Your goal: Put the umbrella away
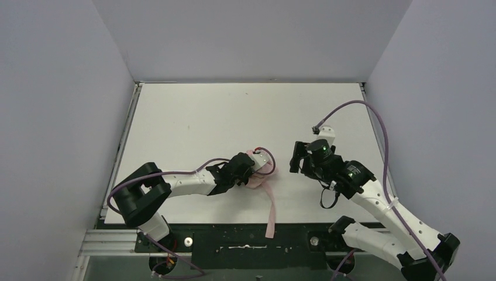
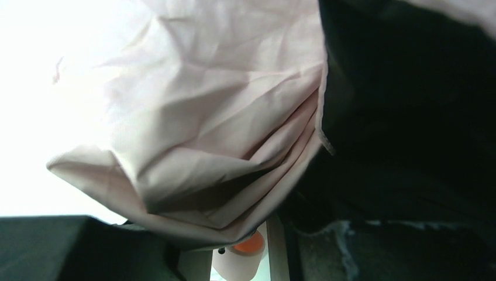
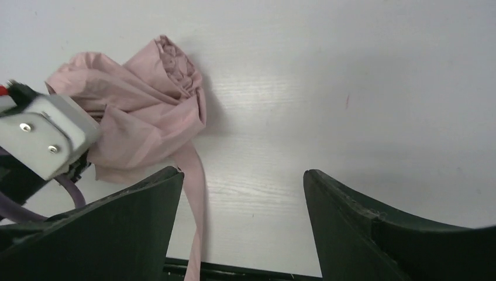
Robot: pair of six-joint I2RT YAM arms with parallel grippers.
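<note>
The umbrella (image 1: 264, 171) is a crumpled bundle of pale pink fabric near the table's front middle. Its long pink strap (image 1: 271, 211) trails toward me over the front edge. My left gripper (image 1: 251, 168) is shut on the bundle. In the left wrist view the creased fabric (image 2: 193, 105) fills the space beside a dark finger (image 2: 409, 105), and a small pale thing with an orange spot (image 2: 248, 249) shows below. My right gripper (image 3: 240, 175) stands open just right of the umbrella (image 3: 146, 111), apart from it. Only the strap (image 3: 196, 193) runs past its left finger (image 3: 140, 205).
The white table (image 1: 193, 117) is boxed in by grey walls at the left, back and right. A black rail (image 1: 245, 243) runs along the front edge between the arm bases. A purple cable (image 1: 374, 117) loops above the right arm.
</note>
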